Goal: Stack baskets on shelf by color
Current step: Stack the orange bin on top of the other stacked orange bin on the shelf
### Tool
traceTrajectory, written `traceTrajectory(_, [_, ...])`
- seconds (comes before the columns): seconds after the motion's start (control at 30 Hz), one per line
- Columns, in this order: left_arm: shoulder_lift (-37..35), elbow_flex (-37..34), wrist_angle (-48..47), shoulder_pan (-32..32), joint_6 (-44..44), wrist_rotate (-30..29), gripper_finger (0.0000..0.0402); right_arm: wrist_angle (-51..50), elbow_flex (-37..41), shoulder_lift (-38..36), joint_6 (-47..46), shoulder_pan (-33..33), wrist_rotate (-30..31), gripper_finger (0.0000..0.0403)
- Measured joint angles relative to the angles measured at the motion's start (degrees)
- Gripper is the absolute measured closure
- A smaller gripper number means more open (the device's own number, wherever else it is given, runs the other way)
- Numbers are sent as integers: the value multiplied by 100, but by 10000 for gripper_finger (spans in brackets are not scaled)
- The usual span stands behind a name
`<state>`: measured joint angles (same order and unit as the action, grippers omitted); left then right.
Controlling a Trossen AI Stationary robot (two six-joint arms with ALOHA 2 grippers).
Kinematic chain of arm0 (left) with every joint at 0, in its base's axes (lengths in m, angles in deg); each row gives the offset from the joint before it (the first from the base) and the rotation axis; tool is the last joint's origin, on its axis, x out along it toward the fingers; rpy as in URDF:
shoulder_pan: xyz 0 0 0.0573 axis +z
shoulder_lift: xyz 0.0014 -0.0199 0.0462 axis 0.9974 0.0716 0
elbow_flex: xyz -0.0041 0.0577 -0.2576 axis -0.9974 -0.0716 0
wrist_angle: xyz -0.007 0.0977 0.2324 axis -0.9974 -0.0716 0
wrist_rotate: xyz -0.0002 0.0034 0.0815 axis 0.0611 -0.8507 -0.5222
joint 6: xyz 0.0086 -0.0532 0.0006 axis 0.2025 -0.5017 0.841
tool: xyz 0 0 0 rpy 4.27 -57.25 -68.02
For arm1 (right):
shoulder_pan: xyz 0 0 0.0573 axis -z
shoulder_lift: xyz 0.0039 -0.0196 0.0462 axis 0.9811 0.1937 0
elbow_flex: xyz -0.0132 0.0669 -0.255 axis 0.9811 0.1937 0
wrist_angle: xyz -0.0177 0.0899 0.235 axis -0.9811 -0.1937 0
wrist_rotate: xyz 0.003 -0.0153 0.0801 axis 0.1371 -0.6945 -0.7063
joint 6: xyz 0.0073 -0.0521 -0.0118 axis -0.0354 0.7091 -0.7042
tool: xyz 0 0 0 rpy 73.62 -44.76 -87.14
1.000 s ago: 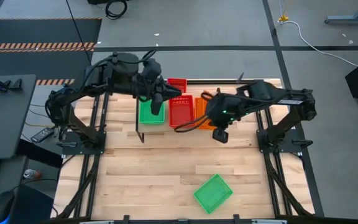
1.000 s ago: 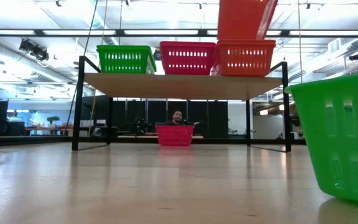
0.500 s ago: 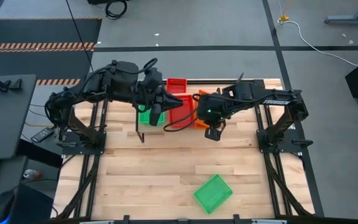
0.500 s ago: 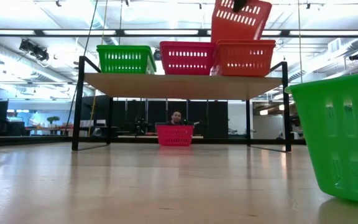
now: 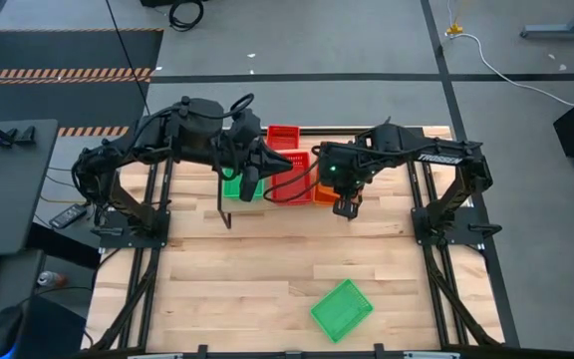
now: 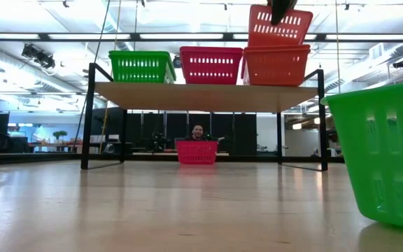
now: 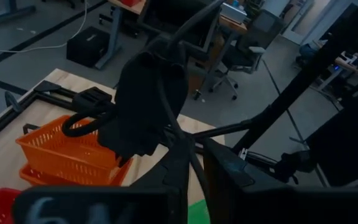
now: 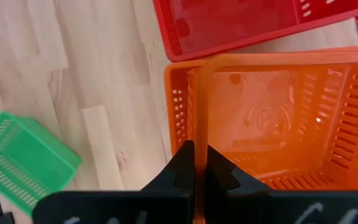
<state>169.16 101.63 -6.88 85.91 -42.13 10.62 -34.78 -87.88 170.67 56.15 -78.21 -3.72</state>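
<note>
On the shelf (image 6: 205,95) stand a green basket (image 6: 142,67), a red basket (image 6: 210,65) and an orange basket (image 6: 276,64). My right gripper (image 5: 344,205) is above the shelf's right end, shut on a second orange basket (image 6: 280,26) that is tilted over the orange one. My left gripper (image 5: 249,186) hovers shut over the green and red baskets and touches nothing. Another red basket (image 6: 196,152) rests on the table behind the shelf. A loose green basket (image 5: 342,307) lies on the table near the front edge. My right gripper pinches one wall of the second orange basket at its rim (image 8: 199,127), one finger on each face, coming from above and pointing down. The basket hangs tilted below the fingers, and its lower edge (image 6: 278,45) reaches the rim of the orange basket on the shelf.
The shelf stands on thin black legs (image 6: 87,119) at the far half of the slatted table. Bare tabletop (image 5: 257,269) lies between the shelf and the loose green basket. Both arms crowd close together above the shelf.
My right gripper has moved toward the table's left and far side, onto the shelf's right end, and down. The held orange basket has come lower and tipped from steep toward flatter, until its lower edge meets the orange basket on the shelf. My left gripper has shifted slightly toward the near edge.
</note>
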Motion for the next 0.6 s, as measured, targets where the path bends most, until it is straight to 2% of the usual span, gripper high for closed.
traceTrajectory(0.3, [0,0,36,0,-6,2,349,1,1,0,-2,103,-625,391])
traceTrajectory(0.6, [0,0,36,2,-10,2,349,22,35,-4,0,103,-676,391])
